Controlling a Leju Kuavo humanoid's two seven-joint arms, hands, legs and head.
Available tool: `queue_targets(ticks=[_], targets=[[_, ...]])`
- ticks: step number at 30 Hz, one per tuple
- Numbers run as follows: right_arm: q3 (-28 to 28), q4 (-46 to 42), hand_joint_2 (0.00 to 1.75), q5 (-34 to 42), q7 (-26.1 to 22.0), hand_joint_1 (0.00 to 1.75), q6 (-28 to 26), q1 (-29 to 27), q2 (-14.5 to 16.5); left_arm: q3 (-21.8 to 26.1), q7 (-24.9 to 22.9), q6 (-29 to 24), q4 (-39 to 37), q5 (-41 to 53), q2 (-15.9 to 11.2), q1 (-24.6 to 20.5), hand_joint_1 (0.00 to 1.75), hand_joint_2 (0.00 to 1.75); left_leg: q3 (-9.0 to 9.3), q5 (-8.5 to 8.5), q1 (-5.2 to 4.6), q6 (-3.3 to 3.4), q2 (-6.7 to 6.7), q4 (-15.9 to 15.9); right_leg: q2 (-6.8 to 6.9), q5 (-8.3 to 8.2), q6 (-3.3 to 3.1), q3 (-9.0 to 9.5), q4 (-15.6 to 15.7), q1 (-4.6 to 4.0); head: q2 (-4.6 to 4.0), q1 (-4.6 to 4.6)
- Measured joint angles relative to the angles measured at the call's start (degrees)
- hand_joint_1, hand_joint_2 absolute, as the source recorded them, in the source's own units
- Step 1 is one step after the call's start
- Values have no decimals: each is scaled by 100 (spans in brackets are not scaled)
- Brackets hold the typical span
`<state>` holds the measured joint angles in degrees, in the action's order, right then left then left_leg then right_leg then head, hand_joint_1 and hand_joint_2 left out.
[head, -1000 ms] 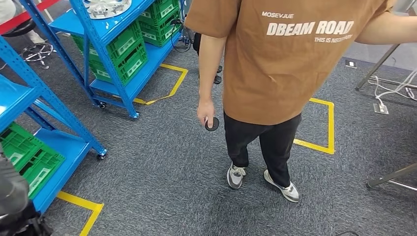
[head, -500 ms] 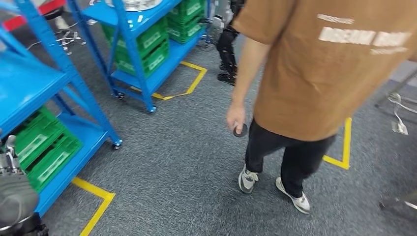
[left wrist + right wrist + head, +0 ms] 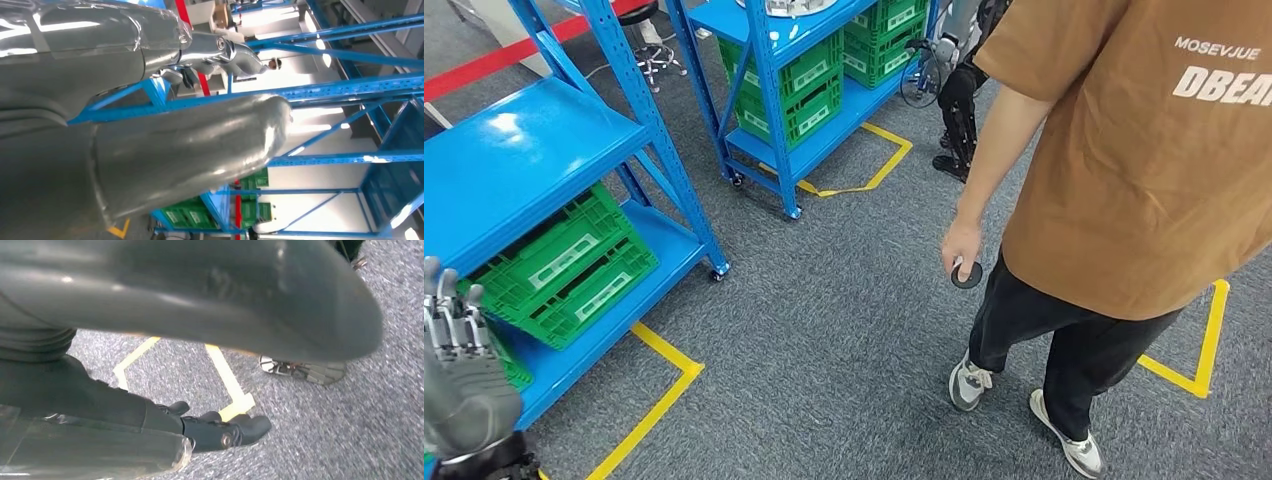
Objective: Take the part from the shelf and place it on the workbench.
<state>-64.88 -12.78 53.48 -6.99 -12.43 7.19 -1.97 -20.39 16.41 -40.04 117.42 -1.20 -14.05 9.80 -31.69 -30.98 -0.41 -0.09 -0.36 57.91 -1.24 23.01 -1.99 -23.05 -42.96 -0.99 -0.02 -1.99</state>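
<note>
A silver metal part (image 3: 790, 6) lies on an upper board of the far blue shelf (image 3: 769, 90), cut off by the picture's top edge. My left hand (image 3: 459, 375) is raised at the lower left of the head view, in front of the near blue shelf (image 3: 519, 155), fingers (image 3: 449, 310) apart and holding nothing. In the left wrist view its thick grey thumb (image 3: 190, 145) and its fingers (image 3: 220, 50) stand before blue shelf frames. My right hand (image 3: 100, 405) hangs over grey carpet with its dark fingers (image 3: 225, 432) stretched out and empty.
A person in a brown shirt (image 3: 1144, 160) stands close on the right, holding a small black disc (image 3: 967, 274). Green crates (image 3: 564, 265) fill the lower boards of both shelves. Yellow tape (image 3: 659, 385) marks the grey carpet, and a stool (image 3: 649, 40) stands behind the shelves.
The camera has swung left: shelves and person have shifted right in the picture and the near shelf looms larger. My left hand has risen further into view.
</note>
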Motion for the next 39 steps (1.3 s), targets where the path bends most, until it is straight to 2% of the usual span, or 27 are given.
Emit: queue_targets(ticks=[1,2,3,4,5,7,9,11,13,14,16,17,18,19,20,23,25,26,28,29,31,32,33,34,36,38,39], targets=[[8,2,0,3,-13,0,1,-15,-1,26,-21,0,-13,2,4,-4,0,0,-219,-219,19,-26,26,483,45,-4,-4,-8,-1,2,1,34],[11,5,0,4,-22,0,2,-28,-1,45,-41,0,-25,6,7,-2,0,0,-372,-334,36,-48,31,822,85,-1,-2,-11,-2,5,0,58],[13,8,0,5,-31,0,2,-34,-1,68,-60,0,-37,11,10,-1,0,0,-420,-322,51,-67,36,932,123,7,6,-9,-5,11,0,79],[14,10,0,7,-34,0,3,-33,-1,95,-71,0,-47,15,14,-1,0,0,-334,-183,60,-84,57,767,153,19,20,1,-9,20,1,94],[16,12,0,9,-37,0,3,-29,0,120,-75,0,-53,18,16,-2,0,0,-136,32,67,-98,120,389,176,38,42,20,-17,32,0,108],[24,14,0,10,-38,0,3,-25,-1,158,-78,0,-57,21,21,-12,0,0,344,441,88,-130,422,-529,206,96,106,63,-53,38,0,161],[45,17,0,10,-38,0,3,-31,-3,185,-92,0,-62,25,28,-25,0,0,589,586,97,-103,561,-1034,257,149,165,80,-97,38,-1,189],[66,20,0,10,-29,0,4,-37,-1,231,-123,0,-71,26,35,-29,0,0,626,607,83,-17,406,-1151,340,180,210,88,-105,65,-1,180],[69,25,0,7,-3,0,7,-39,2,276,-147,-2,-74,19,38,-29,0,0,649,650,83,66,274,-1207,315,376,268,11,-322,88,0,163],[69,26,0,5,13,0,8,-43,5,291,-149,-3,-74,5,39,-24,0,0,663,676,92,104,208,-1237,270,586,300,-128,-657,96,1,145],[69,28,0,3,32,0,10,-57,18,318,-129,-5,-75,-46,50,7,0,0,666,706,91,146,80,-1263,198,1067,341,-562,-1647,107,1,89],[69,28,0,3,37,0,10,-66,26,333,-112,-5,-77,-78,58,33,0,0,668,711,87,152,8,-1265,189,1208,344,-760,-2067,110,0,60],[69,28,0,3,41,0,10,-72,33,354,-96,-6,-78,-102,66,58,0,0,675,712,81,153,-66,-1264,181,1226,333,-869,-2276,107,-1,30],[69,29,0,3,44,0,10,-76,38,372,-82,-7,-78,-121,72,77,0,0,685,712,77,152,-142,-1265,168,1119,306,-869,-2228,100,0,2],[69,31,0,3,45,0,10,-74,40,393,-72,-7,-78,-133,77,89,0,0,695,715,73,149,-220,-1265,136,902,264,-756,-1917,87,0,-26],[70,36,0,-1,45,0,10,-42,33,432,-62,-7,-75,-145,89,98,0,0,697,732,80,112,-424,-1269,-150,254,76,-209,-578,2,0,-78],[71,38,0,-8,44,0,11,-19,28,439,-58,-7,-77,-151,104,122,0,0,662,741,56,74,-535,-1263,-272,111,-29,-71,-202,-37,1,-136],[71,38,0,-15,43,0,12,-11,34,449,-48,-7,-77,-156,110,140,0,0,636,745,35,54,-591,-1261,-235,66,-41,-57,-136,-23,0,-149],[71,42,0,-36,43,0,20,8,46,475,-8,-7,-75,-168,122,174,0,0,533,614,1,18,-427,-1105,-127,2,-3,-43,-50,20,0,-114],[71,44,0,-48,43,0,28,8,51,490,16,-7,-75,-174,126,179,0,0,399,422,-4,-4,-265,-831,-68,-28,11,-46,-16,33,-1,-75],[71,45,0,-64,47,0,40,-11,51,509,46,-5,-80,-184,139,186,0,0,-26,-114,7,-50,10,101,28,-48,6,-64,6,33,-1,-7],[71,46,0,-66,49,0,45,-24,50,520,53,-5,-84,-188,145,190,0,0,-234,-316,18,-73,37,566,79,-47,2,-70,3,33,-1,23],[71,48,0,-67,51,0,49,-34,49,528,56,-5,-88,-195,151,195,0,0,-354,-393,27,-89,41,845,126,-41,1,-71,-1,32,0,44],[71,50,0,-69,51,0,54,-35,49,538,60,-5,-91,-202,157,198,0,0,-355,-340,35,-98,47,870,165,-33,4,-67,-6,32,0,62],[71,56,0,-80,52,0,73,-25,51,562,63,-7,-91,-214,165,201,0,0,6,62,35,-92,144,198,227,-7,27,-35,-18,35,0,103],[70,60,0,-100,57,0,93,-19,55,576,68,-6,-86,-218,171,195,0,0,491,459,31,-74,394,-731,269,36,72,4,-47,14,-1,172],[70,61,0,-108,61,0,100,-20,56,579,70,-6,-84,-219,173,195,0,0,640,551,33,-54,466,-1025,295,57,96,12,-68,1,0,191]])
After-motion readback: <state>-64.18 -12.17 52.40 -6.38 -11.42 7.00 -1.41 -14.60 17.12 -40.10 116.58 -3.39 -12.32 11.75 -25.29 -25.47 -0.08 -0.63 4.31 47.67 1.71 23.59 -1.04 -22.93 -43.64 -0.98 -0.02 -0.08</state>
